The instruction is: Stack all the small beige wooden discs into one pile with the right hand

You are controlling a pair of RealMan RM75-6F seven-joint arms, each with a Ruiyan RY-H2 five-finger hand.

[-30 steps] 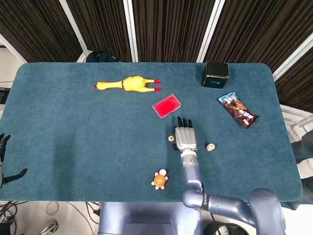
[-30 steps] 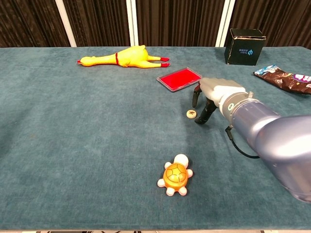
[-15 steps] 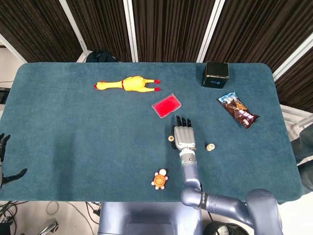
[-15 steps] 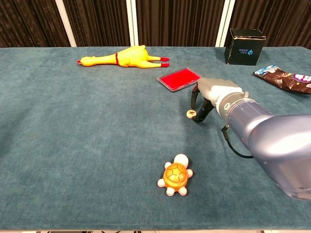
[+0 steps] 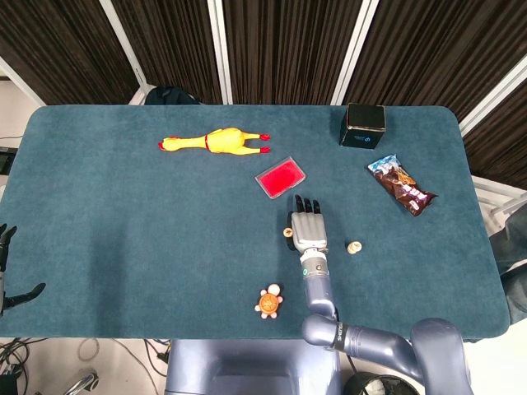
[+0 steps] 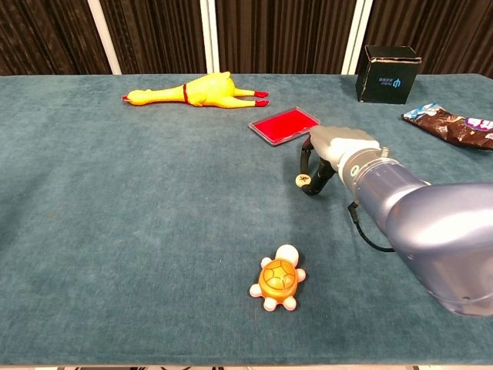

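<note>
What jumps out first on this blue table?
The yellow rubber chicken lying at the far side and the bright red tray near the middle. Just in front of the tray, the grey right hand reaches down at a small beige disc.

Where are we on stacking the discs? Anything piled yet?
Some are piled already. One beige disc and a short stack of discs show in the head view, lying apart on the table: the left disc beside the right hand, and the stack standing alone. In the chest view the right hand's fingers are down around the left disc; whether it is gripped is unclear. Lifting it and setting it on the stack remains.
</note>
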